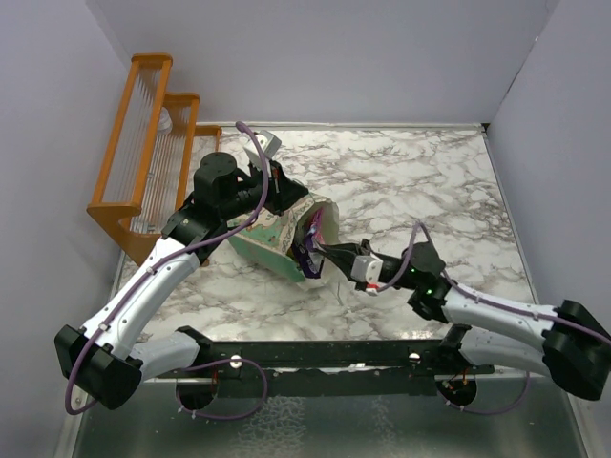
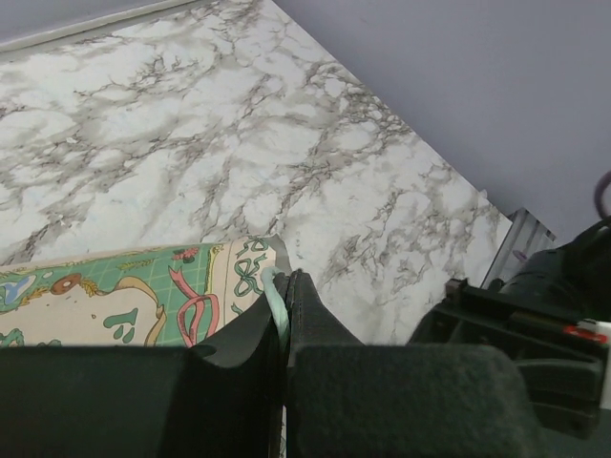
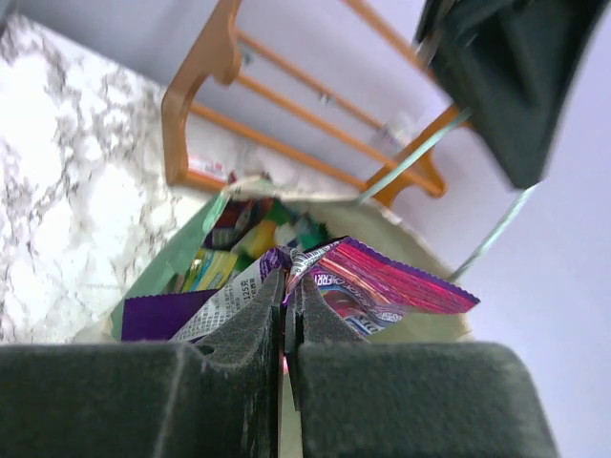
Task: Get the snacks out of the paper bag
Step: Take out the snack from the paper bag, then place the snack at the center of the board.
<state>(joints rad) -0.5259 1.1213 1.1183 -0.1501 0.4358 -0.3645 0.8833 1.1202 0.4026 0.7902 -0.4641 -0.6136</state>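
The mint-green paper bag [image 1: 272, 239] lies on its side on the marble table, mouth toward the right. My left gripper [image 1: 279, 188] is shut on the bag's upper rim; the pinched green edge [image 2: 277, 310] shows between its fingers, with the printed face [image 2: 124, 301] beside it. My right gripper [image 1: 320, 253] is at the bag's mouth, shut on a purple and pink snack packet [image 3: 382, 281]. More snack packets [image 3: 224, 253] in green, yellow and red lie deeper inside the bag, seen in the right wrist view.
An orange wooden rack [image 1: 143, 153] stands at the back left against the wall; it also shows in the right wrist view [image 3: 205, 95]. Bare marble tabletop [image 1: 420, 181] spreads to the right of and behind the bag. Purple walls close in both sides.
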